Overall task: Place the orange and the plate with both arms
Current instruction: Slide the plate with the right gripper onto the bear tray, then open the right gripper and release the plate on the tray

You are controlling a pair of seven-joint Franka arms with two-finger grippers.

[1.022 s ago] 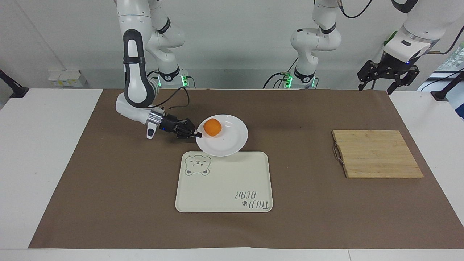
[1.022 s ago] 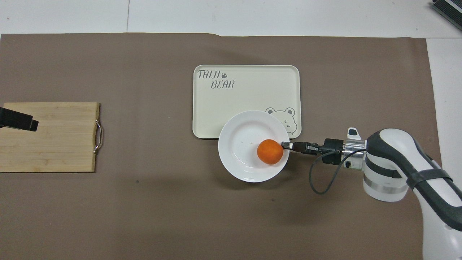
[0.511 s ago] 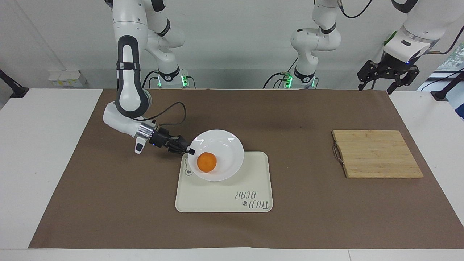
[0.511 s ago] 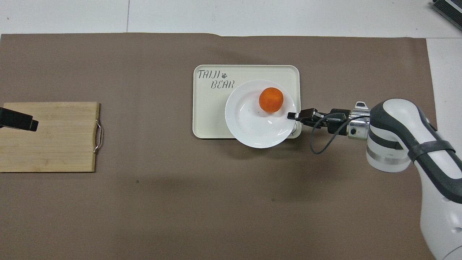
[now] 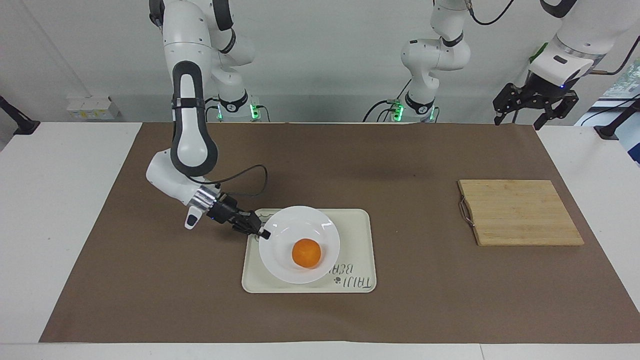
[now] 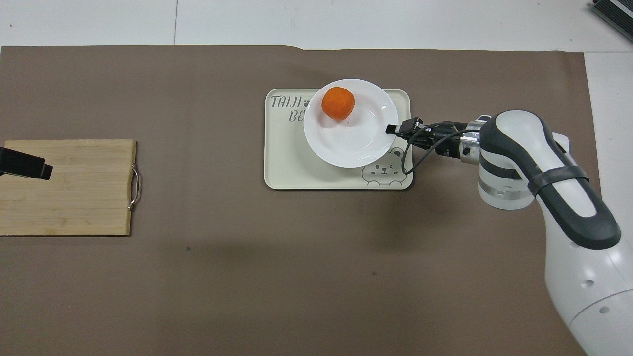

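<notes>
The white plate (image 5: 282, 240) (image 6: 356, 141) is over the cream bear tray (image 5: 352, 232) (image 6: 287, 165), tilted, with the orange (image 5: 306, 252) (image 6: 338, 103) lying in it. My right gripper (image 5: 264, 233) (image 6: 391, 129) is shut on the plate's rim at the side toward the right arm's end of the table. Whether the plate touches the tray I cannot tell. My left gripper (image 5: 517, 120) (image 6: 29, 167) waits high up, open and holding nothing, over the left arm's end of the table, above the wooden board in the overhead view.
A wooden cutting board (image 5: 520, 212) (image 6: 69, 188) with a metal handle lies on the brown mat (image 5: 400, 300) toward the left arm's end of the table. White tabletop borders the mat.
The right arm has carried the plate away from the robots, from the bare mat to over the tray. The orange has rolled across the plate to its side away from the robots. The left arm has not moved.
</notes>
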